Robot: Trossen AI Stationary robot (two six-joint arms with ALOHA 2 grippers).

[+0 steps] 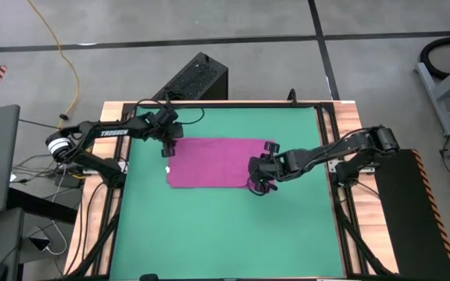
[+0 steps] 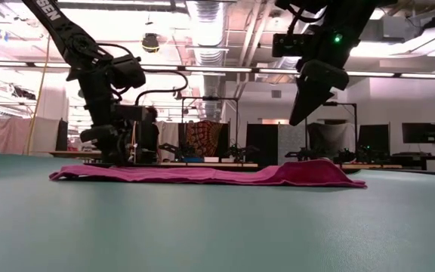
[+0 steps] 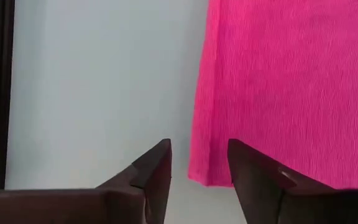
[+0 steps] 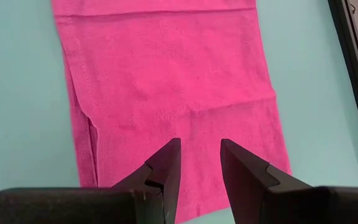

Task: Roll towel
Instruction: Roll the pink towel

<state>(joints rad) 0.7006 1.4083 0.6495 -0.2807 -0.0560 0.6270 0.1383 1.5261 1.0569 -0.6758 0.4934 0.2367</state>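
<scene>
One green mat (image 1: 209, 234), one towel (image 1: 213, 162)

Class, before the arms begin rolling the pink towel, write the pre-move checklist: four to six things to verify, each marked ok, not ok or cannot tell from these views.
1. Towel lies flat, folded, on the green mat: ok.
2. Nothing sits on the towel besides the arms above it: ok.
3. Left gripper open at the towel's left edge, holding nothing: ok.
4. Right gripper open, poised above the towel's right end: ok.
5. Either gripper already pinching an edge to start the roll: not ok.
6. Left fingers actually touching the mat: cannot tell.
</scene>
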